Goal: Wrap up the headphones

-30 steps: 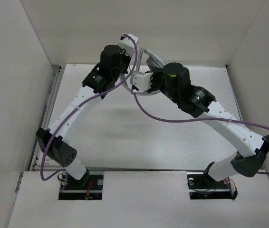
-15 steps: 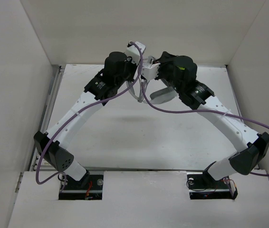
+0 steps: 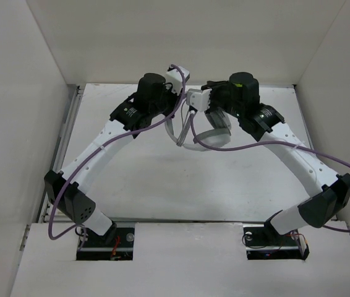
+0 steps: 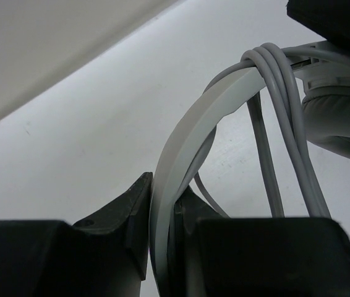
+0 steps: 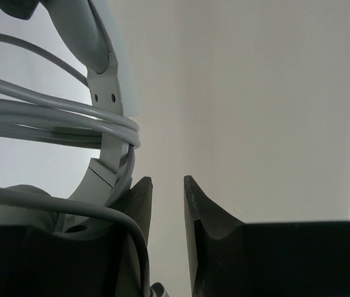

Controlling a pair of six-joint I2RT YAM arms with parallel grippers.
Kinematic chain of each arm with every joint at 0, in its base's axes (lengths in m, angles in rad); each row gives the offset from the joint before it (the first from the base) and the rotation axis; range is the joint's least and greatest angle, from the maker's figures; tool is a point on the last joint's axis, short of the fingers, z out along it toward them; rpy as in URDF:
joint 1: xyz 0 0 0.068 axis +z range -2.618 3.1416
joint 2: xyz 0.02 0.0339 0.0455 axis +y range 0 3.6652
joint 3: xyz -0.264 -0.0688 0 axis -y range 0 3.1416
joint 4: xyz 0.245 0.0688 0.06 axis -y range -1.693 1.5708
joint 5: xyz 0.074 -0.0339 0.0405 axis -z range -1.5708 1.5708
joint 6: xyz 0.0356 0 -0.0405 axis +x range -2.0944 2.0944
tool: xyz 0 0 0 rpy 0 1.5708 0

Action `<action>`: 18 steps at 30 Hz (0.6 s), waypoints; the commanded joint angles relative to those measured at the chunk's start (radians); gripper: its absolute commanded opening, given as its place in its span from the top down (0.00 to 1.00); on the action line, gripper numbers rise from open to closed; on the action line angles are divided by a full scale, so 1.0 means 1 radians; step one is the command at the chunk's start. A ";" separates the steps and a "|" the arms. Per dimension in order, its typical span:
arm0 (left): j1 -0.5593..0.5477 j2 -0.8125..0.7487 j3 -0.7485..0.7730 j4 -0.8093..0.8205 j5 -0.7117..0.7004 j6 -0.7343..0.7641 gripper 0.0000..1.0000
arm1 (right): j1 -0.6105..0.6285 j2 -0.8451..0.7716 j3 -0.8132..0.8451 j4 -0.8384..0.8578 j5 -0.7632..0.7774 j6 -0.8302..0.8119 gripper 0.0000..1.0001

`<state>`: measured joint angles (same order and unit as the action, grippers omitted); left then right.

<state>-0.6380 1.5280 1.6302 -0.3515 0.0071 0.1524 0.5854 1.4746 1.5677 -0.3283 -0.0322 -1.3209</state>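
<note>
Headphones (image 4: 190, 133) in left tool (image 4: 162, 195), earcups (image 4: 342, 120) cropped; right tool (image 5: 167, 185) grip unclear

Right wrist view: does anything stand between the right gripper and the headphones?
Nothing visible does. The headphones, with the cord wound over the headband, sit close beside one finger of the right gripper. Its jaws stand slightly apart with nothing between them. The left gripper clamps the headband.

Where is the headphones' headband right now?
Top view: the headphones hang at far centre between both arms; the headband is pinched between the left fingers.
</note>
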 commanded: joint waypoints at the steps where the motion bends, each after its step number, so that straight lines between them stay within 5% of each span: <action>1: 0.001 -0.081 -0.013 0.006 0.155 -0.071 0.99 | -0.040 -0.030 -0.023 -0.101 -0.144 0.071 0.66; 18: -0.012 -0.071 -0.006 -0.141 0.376 -0.039 0.99 | -0.112 -0.040 -0.067 -0.311 -0.431 0.097 0.61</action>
<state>-0.6487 1.5276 1.5837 -0.5537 0.2703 0.1501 0.4904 1.4677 1.5032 -0.5797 -0.3637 -1.2430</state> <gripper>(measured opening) 0.141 0.387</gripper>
